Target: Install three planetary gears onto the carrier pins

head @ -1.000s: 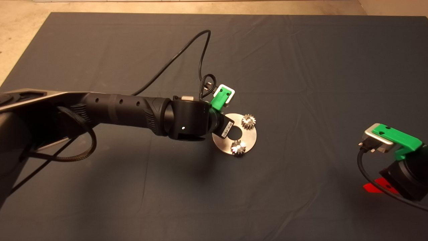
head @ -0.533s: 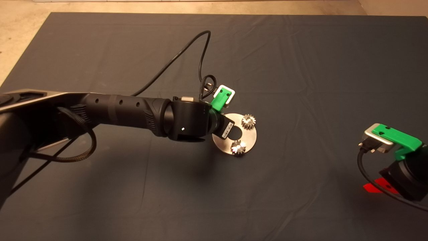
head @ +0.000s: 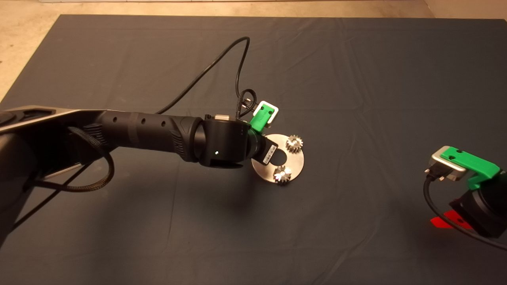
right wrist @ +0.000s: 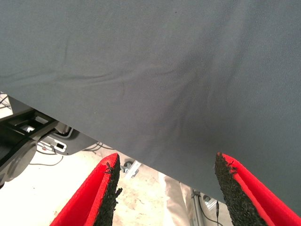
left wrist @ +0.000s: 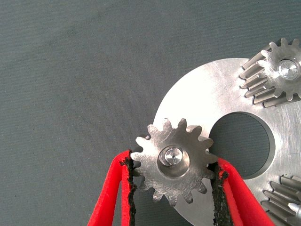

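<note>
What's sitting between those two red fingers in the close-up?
A small metal gear, sitting over a pin on the silver disc, between the left gripper fingers, in the left wrist view.

On my left wrist [head: 225, 142] a small white label [head: 269, 151] carries a dark printed code (too fine for me to read); nothing else I see bears any legible text or number.

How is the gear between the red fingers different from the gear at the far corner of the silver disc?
The gear between the fingers has the left gripper around it, a pad close at each side; the far gear stands free. The near gear shows its flat face; the far gear also shows its long tooth sides. Both are silver and toothed; the far gear sits on its pin on the disc, the near one is held above its pin.
</note>
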